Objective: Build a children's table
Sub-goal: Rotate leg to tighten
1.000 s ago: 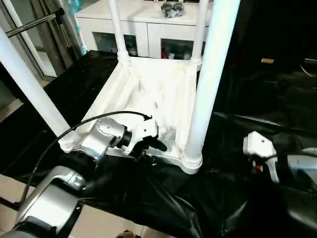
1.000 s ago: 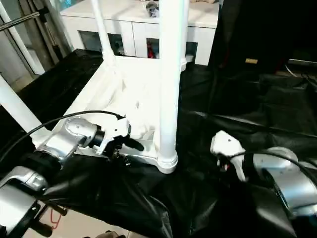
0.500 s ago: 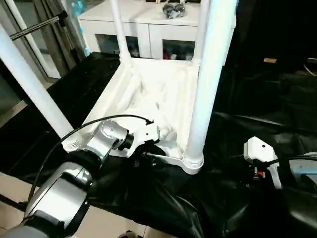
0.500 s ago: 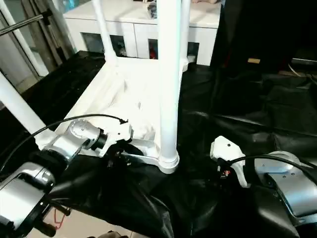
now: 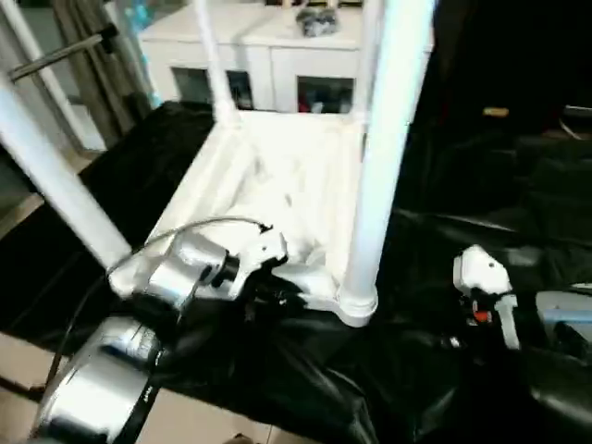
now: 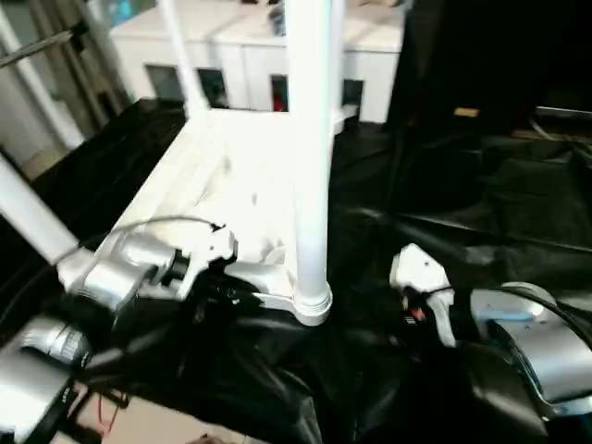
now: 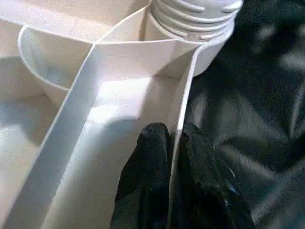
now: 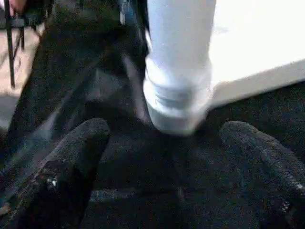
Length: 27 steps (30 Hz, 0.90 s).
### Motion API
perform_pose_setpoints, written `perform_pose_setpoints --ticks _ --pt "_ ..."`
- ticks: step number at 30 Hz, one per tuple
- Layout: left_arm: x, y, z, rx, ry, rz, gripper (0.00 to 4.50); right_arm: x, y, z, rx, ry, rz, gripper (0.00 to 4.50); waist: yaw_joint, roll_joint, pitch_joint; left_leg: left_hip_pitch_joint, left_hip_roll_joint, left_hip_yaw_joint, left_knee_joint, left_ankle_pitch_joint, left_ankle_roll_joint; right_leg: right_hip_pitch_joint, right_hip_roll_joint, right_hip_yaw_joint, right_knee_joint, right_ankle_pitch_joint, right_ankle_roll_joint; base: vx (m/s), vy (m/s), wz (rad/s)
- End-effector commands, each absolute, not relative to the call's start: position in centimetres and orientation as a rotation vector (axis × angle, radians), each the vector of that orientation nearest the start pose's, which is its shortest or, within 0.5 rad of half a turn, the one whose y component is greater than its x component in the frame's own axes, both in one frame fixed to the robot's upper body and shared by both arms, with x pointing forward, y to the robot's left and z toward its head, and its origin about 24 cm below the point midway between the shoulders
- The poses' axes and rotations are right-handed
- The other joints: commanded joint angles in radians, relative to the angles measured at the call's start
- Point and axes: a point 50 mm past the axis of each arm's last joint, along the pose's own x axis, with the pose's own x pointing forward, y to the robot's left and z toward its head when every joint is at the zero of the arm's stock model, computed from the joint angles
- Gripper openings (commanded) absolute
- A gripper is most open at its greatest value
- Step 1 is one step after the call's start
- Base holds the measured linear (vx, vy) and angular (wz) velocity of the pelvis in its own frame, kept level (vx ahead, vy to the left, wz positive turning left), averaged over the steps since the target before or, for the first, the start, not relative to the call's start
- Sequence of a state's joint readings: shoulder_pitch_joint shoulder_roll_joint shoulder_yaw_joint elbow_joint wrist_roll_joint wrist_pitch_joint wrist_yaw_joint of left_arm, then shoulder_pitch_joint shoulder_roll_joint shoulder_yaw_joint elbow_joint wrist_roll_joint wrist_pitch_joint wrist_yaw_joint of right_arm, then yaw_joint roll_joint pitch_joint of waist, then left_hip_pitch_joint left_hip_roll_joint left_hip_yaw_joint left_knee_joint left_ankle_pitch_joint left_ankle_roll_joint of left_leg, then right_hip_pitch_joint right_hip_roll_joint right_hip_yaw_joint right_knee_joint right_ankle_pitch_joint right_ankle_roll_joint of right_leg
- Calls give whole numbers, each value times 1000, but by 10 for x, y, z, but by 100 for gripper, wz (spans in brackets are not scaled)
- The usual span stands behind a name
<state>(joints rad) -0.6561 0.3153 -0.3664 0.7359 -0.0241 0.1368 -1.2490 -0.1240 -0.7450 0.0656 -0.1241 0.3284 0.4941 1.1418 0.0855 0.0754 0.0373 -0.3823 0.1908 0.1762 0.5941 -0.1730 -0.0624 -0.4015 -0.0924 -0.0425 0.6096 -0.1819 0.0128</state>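
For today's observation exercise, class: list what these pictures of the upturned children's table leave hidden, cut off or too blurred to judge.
- Tops of the legs: cut off by the upper edge in both eye views.
- Left gripper: the wrist view shows its fingers pinching the tabletop's side wall; in the eye views they are hard to pick out against the black sheeting.
- Right gripper: its open fingers are blurred at close range.
- Items on the cabinet: too blurred to identify.

A white cabinet [image 5: 268, 55] stands behind black sheeting [image 5: 444, 277].
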Motion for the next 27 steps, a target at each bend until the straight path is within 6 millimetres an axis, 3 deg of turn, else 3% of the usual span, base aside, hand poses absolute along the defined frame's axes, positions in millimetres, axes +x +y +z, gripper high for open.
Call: perform_pose_setpoints --ticks 1,2,3,4,7,11,12,13,14,15,16,18,19,23,27 --pt "307 127 18 219 645 -1290 19 240 -213 92 -226 479 1139 450 2 -48 -50 8 29 -7 -70 -244 74 44 -45 24 -92 -369 -192 0 0 0" --pt "302 126 17 217 646 -1281 16 240 -212 90 -229 484 1145 450 1 -50 -50 6 31 -9 -70 -241 71 47 -48 24 -87 -372 -190 0 0 0" --pt "297 124 16 219 645 -1280 12 239 -210 88 -234 485 1149 450 -5 -44 -48 1 28 -10 -73 -234 69 47 -48 23 -91 -400 -169 0 0 0" --pt "292 122 16 224 642 -1280 12 240 -209 87 -246 478 1147 450 -9 -53 -47 2 26 -9 -73 -239 71 45 -46 23 -96 -421 -159 0 0 0" --pt "283 119 15 261 655 -1261 4 246 -203 86 -279 435 1114 450 -25 -48 -43 0 25 -11 -77 -256 58 41 -46 22 -100 -475 -134 0 0 0" --pt "280 108 20 247 610 -1220 2 267 -193 79 -348 352 981 450 -37 -56 -42 11 20 -8 -76 -290 41 27 -40 21 -110 -531 -116 0 0 0" --pt "281 105 22 241 588 -1232 2 271 -189 78 -338 341 959 450 -36 -53 -44 14 19 -8 -75 -296 40 27 -40 21 -111 -537 -113 0 0 0" --pt "280 104 23 238 576 -1236 2 273 -187 77 -332 334 949 450 -36 -53 -44 18 20 -8 -75 -303 40 24 -38 24 -112 -525 -114 0 0 0" --pt "279 103 25 231 559 -1246 2 276 -183 76 -330 315 944 450 -37 -65 -44 12 21 -8 -77 -299 44 28 -37 24 -110 -501 -115 0 0 0" --pt "278 102 26 232 551 -1249 2 277 -178 75 -331 305 955 450 -36 -57 -45 10 22 -10 -80 -297 44 30 -38 24 -105 -484 -118 0 0 0" --pt "277 102 28 238 541 -1253 2 279 -174 74 -335 294 961 450 -38 -65 -45 9 22 -9 -80 -296 46 30 -37 25 -105 -476 -117 0 0 0" --pt "276 102 29 230 537 -1253 2 280 -168 71 -337 290 981 450 -37 -59 -47 7 24 -9 -79 -279 49 32 -38 27 -97 -417 -135 0 0 0" --pt "276 102 30 227 536 -1251 2 281 -165 69 -343 289 985 450 -39 -66 -49 6 24 -7 -78 -270 51 34 -38 26 -95 -398 -141 0 0 0" --pt "276 104 30 221 537 -1244 0 285 -158 63 -338 286 997 417 -38 -66 -50 6 23 -4 -76 -238 65 37 -37 28 -89 -335 -166 0 0 0" --pt "276 106 30 220 539 -1242 0 286 -155 61 -336 287 1008 390 -38 -72 -47 7 23 -5 -77 -252 64 36 -38 27 -91 -367 -159 0 0 0"
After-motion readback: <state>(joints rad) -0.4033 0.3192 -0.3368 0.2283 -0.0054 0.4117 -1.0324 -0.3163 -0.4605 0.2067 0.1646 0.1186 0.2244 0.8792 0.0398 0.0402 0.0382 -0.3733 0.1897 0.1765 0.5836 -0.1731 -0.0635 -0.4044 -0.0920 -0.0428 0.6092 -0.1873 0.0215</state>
